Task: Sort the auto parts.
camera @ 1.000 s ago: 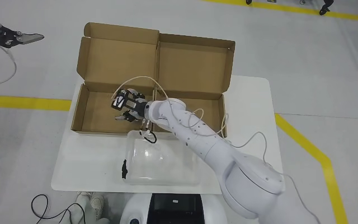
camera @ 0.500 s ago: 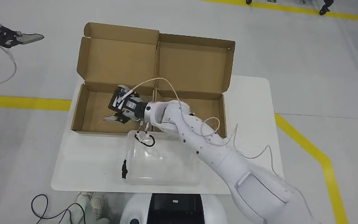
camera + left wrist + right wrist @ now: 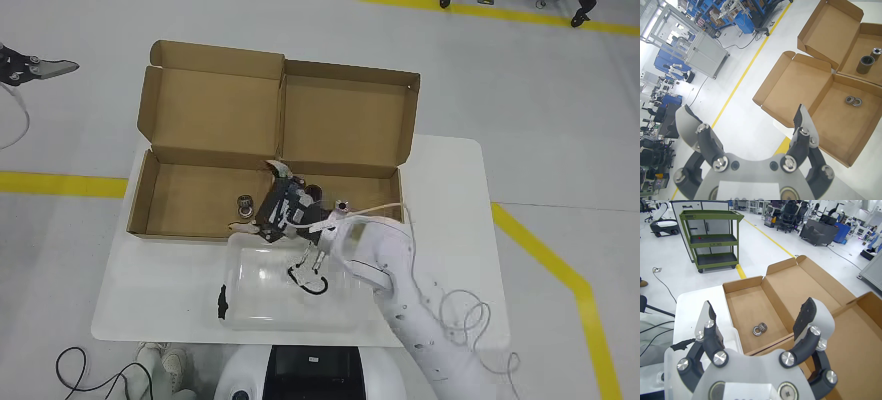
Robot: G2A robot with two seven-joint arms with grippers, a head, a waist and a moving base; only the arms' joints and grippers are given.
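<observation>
Gaping right jaws near bearings (image 3: 759,328); label (image 3: 747,390) unreadable

Workshop hall, bright even light. Pale glossy floor (image 3: 560,90) crossed by yellow line (image 3: 60,184). White table (image 3: 450,200) mid-frame. Well beyond jaws of right gripper (image 3: 758,304): green three-shelf cart (image 3: 711,237) on castors, standing over yellow line; farther off, black office chairs (image 3: 789,217); cable (image 3: 664,287) trailing across floor. Far beyond jaws of left gripper (image 3: 742,108): grey metal-framed cabinet (image 3: 702,51), blue shelving (image 3: 745,17) behind it.
</observation>
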